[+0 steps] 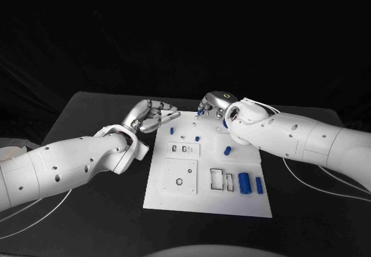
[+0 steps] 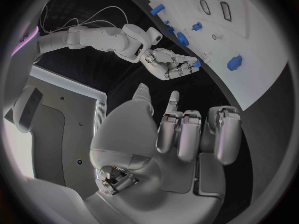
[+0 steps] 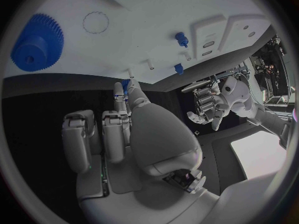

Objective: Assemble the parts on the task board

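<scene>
A: Where is the task board (image 1: pixel 178 198) found, and what is carried on it?

B: It is laid in the middle of the black counter (image 1: pixel 93 110). Blue parts are seen on it: a large cylinder (image 1: pixel 244 182) with a slimmer piece (image 1: pixel 259 185) just beside it toward 4 o'clock, and a small peg (image 1: pixel 227 151) near the centre. A blue gear (image 3: pixel 36 44) is shown in the right wrist view.

A: How are the hands placed against the board?

B: The right robot hand (image 1: pixel 215 105) is held over the far edge, at about 1 o'clock; a small blue part (image 3: pixel 125 86) is pinched at its fingertips. The left robot hand (image 1: pixel 155 115) is kept at the far left corner, near 11 o'clock, fingers curled inward, nothing held.
</scene>
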Action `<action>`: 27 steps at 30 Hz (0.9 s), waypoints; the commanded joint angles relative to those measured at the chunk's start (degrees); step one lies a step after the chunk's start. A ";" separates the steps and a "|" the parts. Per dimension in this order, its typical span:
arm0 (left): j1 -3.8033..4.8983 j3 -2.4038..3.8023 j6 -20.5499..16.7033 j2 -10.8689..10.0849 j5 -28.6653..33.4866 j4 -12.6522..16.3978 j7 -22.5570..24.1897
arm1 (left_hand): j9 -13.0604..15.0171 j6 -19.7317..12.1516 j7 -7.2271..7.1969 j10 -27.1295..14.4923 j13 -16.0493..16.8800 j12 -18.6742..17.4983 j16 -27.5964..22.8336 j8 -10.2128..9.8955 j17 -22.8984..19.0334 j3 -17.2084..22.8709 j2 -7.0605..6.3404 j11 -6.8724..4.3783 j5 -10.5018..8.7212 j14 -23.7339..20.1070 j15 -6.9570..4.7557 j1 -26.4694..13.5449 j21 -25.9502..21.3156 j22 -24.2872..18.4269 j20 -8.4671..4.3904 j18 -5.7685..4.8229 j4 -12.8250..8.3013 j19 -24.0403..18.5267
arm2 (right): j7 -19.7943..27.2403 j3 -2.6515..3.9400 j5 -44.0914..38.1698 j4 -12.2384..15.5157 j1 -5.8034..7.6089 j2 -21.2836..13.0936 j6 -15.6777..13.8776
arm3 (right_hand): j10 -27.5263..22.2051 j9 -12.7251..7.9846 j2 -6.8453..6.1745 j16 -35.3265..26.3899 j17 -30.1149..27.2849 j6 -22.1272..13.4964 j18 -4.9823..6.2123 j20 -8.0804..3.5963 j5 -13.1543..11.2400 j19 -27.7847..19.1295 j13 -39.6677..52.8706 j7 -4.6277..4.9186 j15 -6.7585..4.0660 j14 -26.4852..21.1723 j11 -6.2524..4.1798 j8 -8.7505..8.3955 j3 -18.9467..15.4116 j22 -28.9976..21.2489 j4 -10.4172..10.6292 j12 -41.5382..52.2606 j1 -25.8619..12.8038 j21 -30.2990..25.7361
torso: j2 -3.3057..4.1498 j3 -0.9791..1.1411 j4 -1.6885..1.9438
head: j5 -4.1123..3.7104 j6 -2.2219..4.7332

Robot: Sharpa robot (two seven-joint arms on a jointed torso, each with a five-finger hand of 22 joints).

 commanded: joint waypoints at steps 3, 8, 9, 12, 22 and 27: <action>0.23 0.05 -0.25 -0.09 -0.49 0.25 0.62 | 0.05 0.01 0.05 6.06 15.05 0.15 0.15 -0.20 15.07 -0.43 0.72 -0.34 0.20 5.97 -0.44 0.07 0.02 11.85 -0.25 -0.21 -0.05 1.01 | -0.17 0.04 -0.74 0.09 0.05 0.10 0.93 | -0.39 0.03 -0.49 0.23 15.09 0.22 -0.81 0.36 0.38 6.10 -0.01 -0.26 0.34 5.98 0.08 0.10 0.33 15.05 0.20 -0.20 0.06 0.26 | 0.13 -0.05 -0.08 | 0.35 -0.06; 0.35 0.05 -0.25 -0.05 -0.51 0.29 0.63 | 0.05 0.01 0.05 6.06 15.05 0.15 0.15 -0.20 15.07 -0.43 0.72 -0.34 0.20 5.97 -0.44 0.07 0.02 11.85 -0.25 -0.21 -0.05 1.01 | -0.05 0.04 -0.74 -0.32 0.05 0.65 0.79 | -0.42 0.01 -0.50 0.23 15.09 0.18 -0.81 0.37 0.39 6.10 -0.02 -0.31 0.32 5.98 0.06 0.05 0.35 15.05 0.23 -0.20 0.06 0.26 | 0.16 -0.06 -0.03 | 0.19 -0.10; 0.38 0.05 -0.25 -0.05 -0.51 0.32 0.62 | 0.05 0.01 0.05 6.06 15.05 0.15 0.15 -0.20 15.07 -0.43 0.72 -0.34 0.20 5.97 -0.44 0.07 0.02 11.85 -0.25 -0.21 -0.05 1.01 | -0.02 0.04 -0.73 -0.43 0.03 0.79 0.76 | -0.42 0.01 -0.50 0.23 15.09 0.18 -0.81 0.37 0.39 6.10 -0.02 -0.31 0.32 5.98 0.06 0.05 0.35 15.05 0.23 -0.20 0.06 0.26 | 0.18 -0.03 -0.04 | 0.22 -0.12; 0.47 0.05 -0.24 -0.10 -0.52 0.42 0.59 | 0.05 0.01 0.05 6.06 15.05 0.15 0.15 -0.20 15.07 -0.43 0.72 -0.34 0.20 5.97 -0.44 0.07 0.02 11.85 -0.25 -0.21 -0.05 1.01 | 0.02 0.04 -0.72 -0.59 -0.05 1.09 0.72 | -0.43 0.01 -0.50 0.23 15.09 0.18 -0.81 0.37 0.39 6.10 -0.02 -0.31 0.32 5.98 0.05 0.04 0.35 15.05 0.23 -0.20 0.06 0.26 | 0.20 -0.04 -0.08 | 0.23 -0.27; 0.57 0.05 -0.29 -0.18 -0.58 0.40 0.59 | 0.05 0.01 0.05 6.06 15.05 0.15 0.15 -0.20 15.07 -0.43 0.72 -0.34 0.20 5.97 -0.44 0.07 0.02 11.85 -0.25 -0.21 -0.05 1.01 | 0.03 0.04 -0.72 -1.22 -0.14 1.93 0.71 | -0.45 0.00 -0.49 0.23 15.09 0.15 -0.81 0.37 0.39 6.10 -0.02 -0.35 0.31 5.98 0.04 0.00 0.39 15.05 0.25 -0.20 0.08 0.26 | 0.06 -0.01 -0.07 | 0.09 -0.31; 0.58 0.05 -0.27 -0.26 -0.78 0.50 0.58 | 0.05 0.01 0.05 6.06 15.05 0.15 0.15 -0.20 15.07 -0.43 0.72 -0.34 0.20 5.97 -0.44 0.07 0.02 11.85 -0.25 -0.21 -0.05 1.01 | -0.11 0.04 -0.81 -1.55 -0.15 2.25 1.11 | -0.48 -0.02 -0.48 0.23 15.09 0.12 -0.81 0.38 0.40 6.10 -0.02 -0.40 0.32 5.98 0.03 -0.05 0.44 15.05 0.24 -0.21 0.13 0.26 | 0.04 -0.10 -0.01 | -0.05 -0.20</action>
